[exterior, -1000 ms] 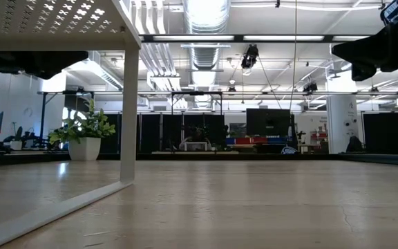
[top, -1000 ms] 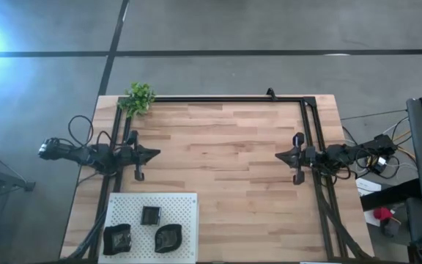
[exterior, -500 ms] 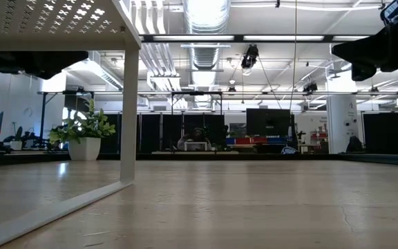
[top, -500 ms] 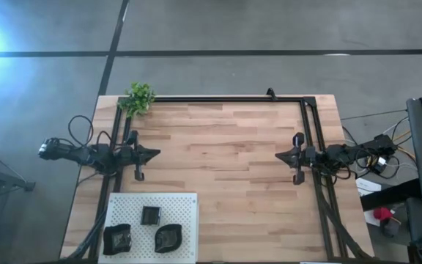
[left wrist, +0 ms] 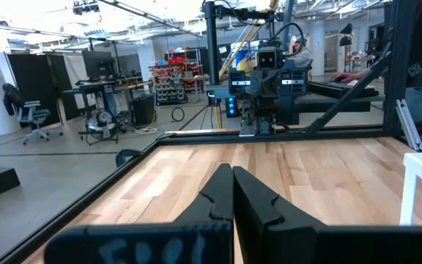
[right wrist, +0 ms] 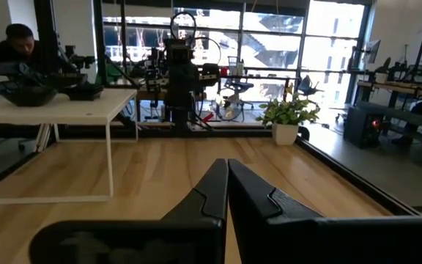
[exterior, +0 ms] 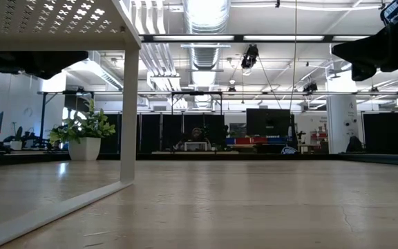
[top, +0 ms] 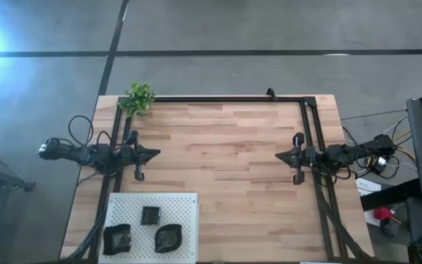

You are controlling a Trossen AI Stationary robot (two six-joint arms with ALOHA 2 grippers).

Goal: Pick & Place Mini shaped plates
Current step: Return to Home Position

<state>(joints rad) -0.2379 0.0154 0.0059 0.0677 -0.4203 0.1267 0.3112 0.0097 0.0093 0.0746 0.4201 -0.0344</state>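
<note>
Black plates (top: 151, 215) (on white shelf (top: 185, 205)) lie nearer left hand (top: 157, 154) than right hand (top: 277, 155).

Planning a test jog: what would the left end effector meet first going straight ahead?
Likely the right end effector, facing it across the table; nothing shows between, though depth is unclear.
</note>
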